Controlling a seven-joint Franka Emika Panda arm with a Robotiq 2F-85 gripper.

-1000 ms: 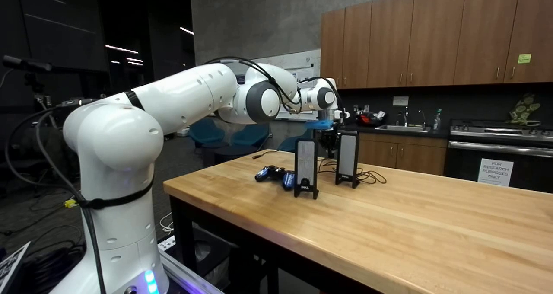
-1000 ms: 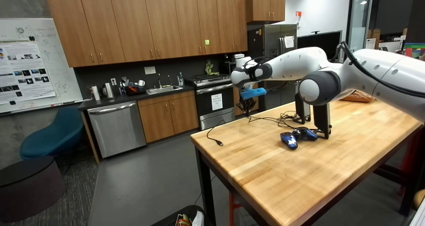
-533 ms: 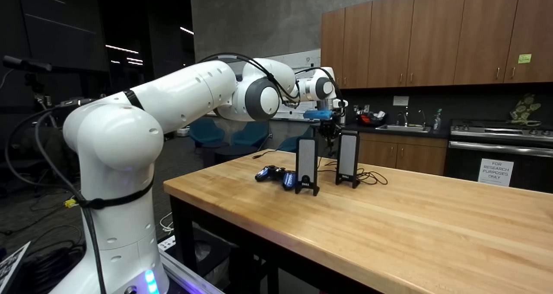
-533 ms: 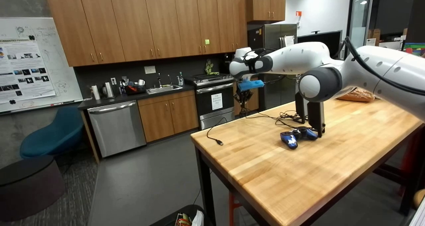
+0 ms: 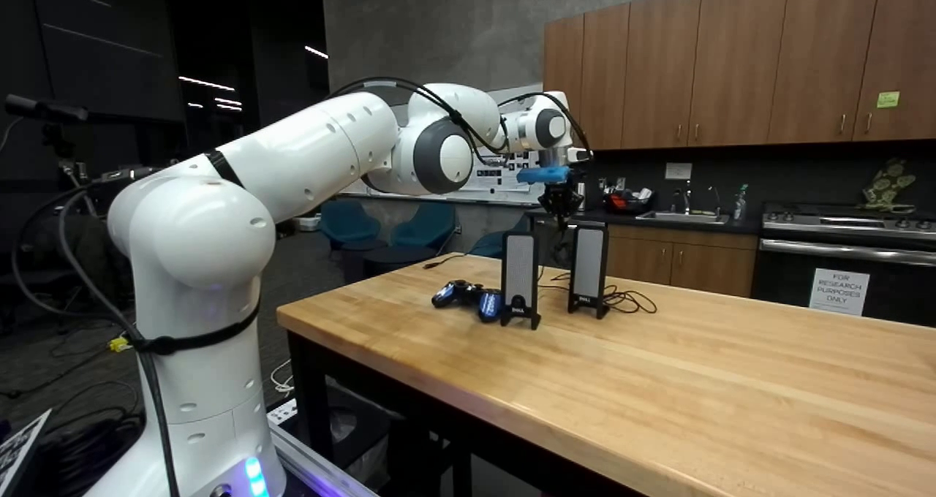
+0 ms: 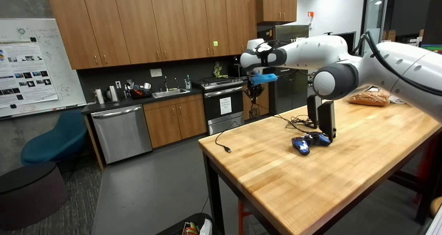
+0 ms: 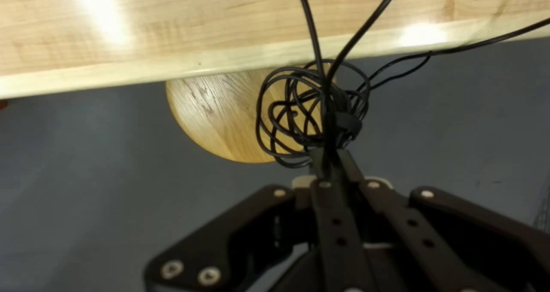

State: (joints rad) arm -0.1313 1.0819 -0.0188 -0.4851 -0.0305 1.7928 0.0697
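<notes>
Pale wood surface (image 6: pixel 310 179), lower right in an exterior view. On it, right of centre: two upright dark speakers (image 6: pixel 326 119), then a blue-and-black game controller (image 6: pixel 312 137). Wrist view, centre: black cable (image 7: pixel 330 124), loosely coiled and hanging, clamped between the fingers (image 7: pixel 350 167).

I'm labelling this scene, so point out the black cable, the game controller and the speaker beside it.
Black cable (image 7: pixel 329 129), wrist view: strands just ahead of the jaws.
Game controller (image 6: pixel 312 137), in an exterior view: dark middle.
Speaker (image 5: pixel 520 269), in an exterior view: grey front grille.
</notes>
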